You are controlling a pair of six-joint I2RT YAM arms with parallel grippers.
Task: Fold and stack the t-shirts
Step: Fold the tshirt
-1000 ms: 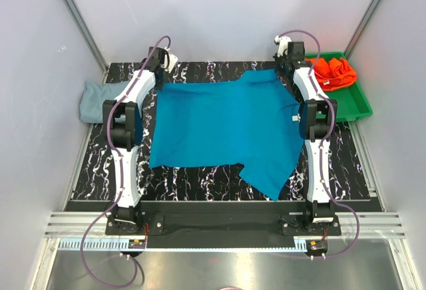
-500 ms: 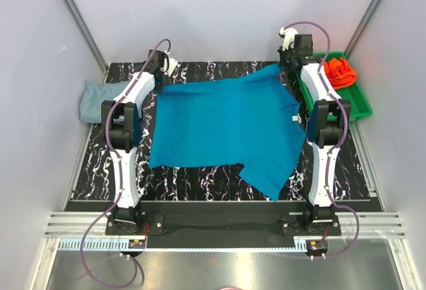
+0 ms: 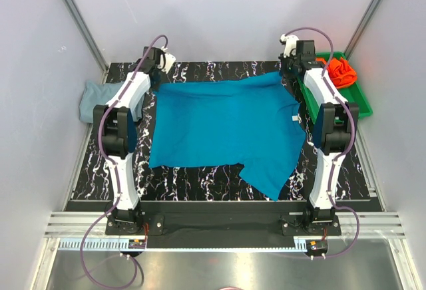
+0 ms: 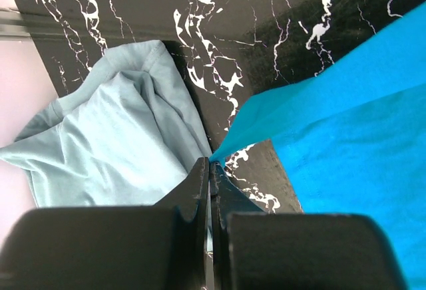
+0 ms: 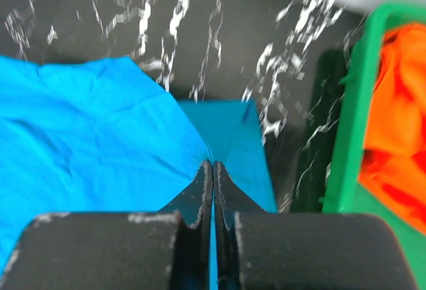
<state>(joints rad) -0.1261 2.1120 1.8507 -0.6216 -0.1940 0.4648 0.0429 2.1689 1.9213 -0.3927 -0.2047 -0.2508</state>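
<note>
The teal-blue t-shirt (image 3: 226, 127) lies spread over the black marbled table, its far edge pulled taut between both grippers. My left gripper (image 3: 158, 77) is shut on its far left corner (image 4: 229, 145). My right gripper (image 3: 285, 70) is shut on its far right corner (image 5: 219, 137). The pale grey-blue t-shirt (image 3: 96, 97) lies bunched at the table's left edge, also in the left wrist view (image 4: 106, 150). The orange-red t-shirt (image 3: 338, 72) lies crumpled in the green tray, also in the right wrist view (image 5: 396, 130).
The green plastic tray (image 3: 356, 107) stands at the right back, its rim close to my right gripper (image 5: 346, 117). Grey walls close in the back and both sides. The shirt's near right part hangs toward the table's front edge (image 3: 269, 187).
Both grippers have risen with the teal shirt's far corners. The other shirts have not moved.
</note>
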